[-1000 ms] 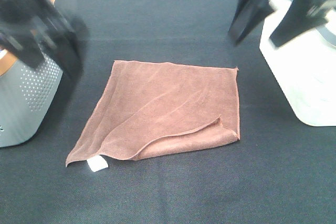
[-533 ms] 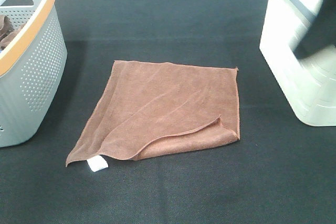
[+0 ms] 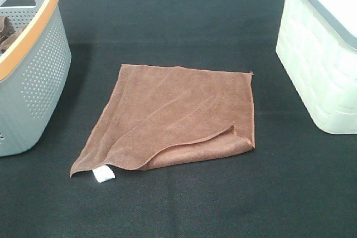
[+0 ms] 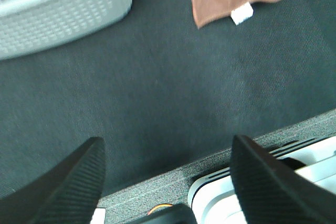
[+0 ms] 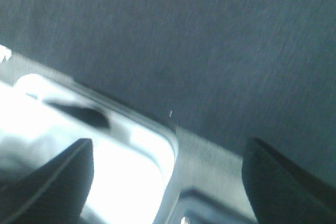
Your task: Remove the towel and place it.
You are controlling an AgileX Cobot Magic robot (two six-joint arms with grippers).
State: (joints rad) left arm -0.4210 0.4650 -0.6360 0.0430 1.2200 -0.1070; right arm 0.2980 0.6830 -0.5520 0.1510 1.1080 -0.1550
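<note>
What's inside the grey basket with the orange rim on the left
In the overhead view, a bit of reddish-brown cloth shows inside the grey basket, against its far left side. The basket's wall and the picture's edge hide the rest of the inside, so nothing more can be told.

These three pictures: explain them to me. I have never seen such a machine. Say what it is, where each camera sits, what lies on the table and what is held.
It is a robot with two arms, each ending in a two-fingered gripper. The wide picture comes from a camera mounted high above the table; no arm shows in it. It shows a brown towel lying on the black cloth, one edge folded over, a white tag at its near corner. A grey basket with an orange rim stands to the left and a white bin to the right.

The other two pictures come from cameras on the wrists, looking down past the fingers. The left gripper and the right gripper are both open and hold nothing.
</note>
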